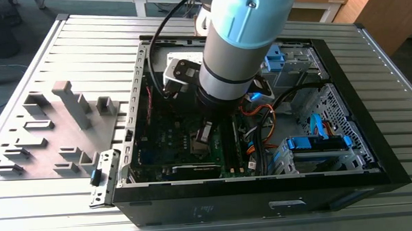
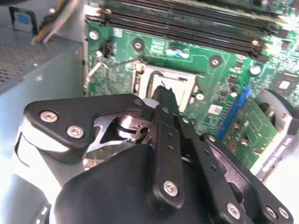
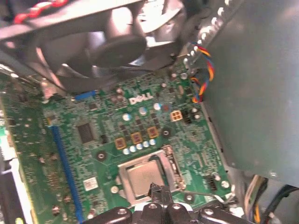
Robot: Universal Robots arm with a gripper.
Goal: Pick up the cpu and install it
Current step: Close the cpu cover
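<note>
The arm (image 1: 241,42) reaches down into the open computer case (image 1: 372,156), and the gripper (image 3: 157,190) hangs low over the green motherboard (image 3: 140,121). In both wrist views its black fingers (image 2: 164,100) come together into a single narrow tip with no gap showing and nothing gripped between them. The cpu (image 3: 145,176), a flat silver-grey square, lies level in the metal-framed socket (image 3: 171,162) directly beneath that tip. The tip stands over the edge of the chip nearest the hand, and whether it actually touches the chip cannot be told. In the second wrist view the same tip sits in front of the cpu (image 2: 180,86), covering part of it. A thin wire lever (image 3: 201,192) runs along the board just beside the socket, close to the fingertips. Beyond the socket from the hand are a row of small orange components (image 3: 136,137) and then a black fan (image 3: 117,46). A long blue slot (image 3: 65,168) runs along the board to one side of the hand, and a bundle of red, yellow and blue wires (image 3: 204,79) hangs near the grey metal wall on the other. The long memory slots (image 2: 187,23) lie past the socket in the second wrist view. Well away from the hand, outside the case on the exterior view's left, a grey tray (image 1: 56,131) of upright fixtures rests on the slatted table (image 1: 87,42).
</note>
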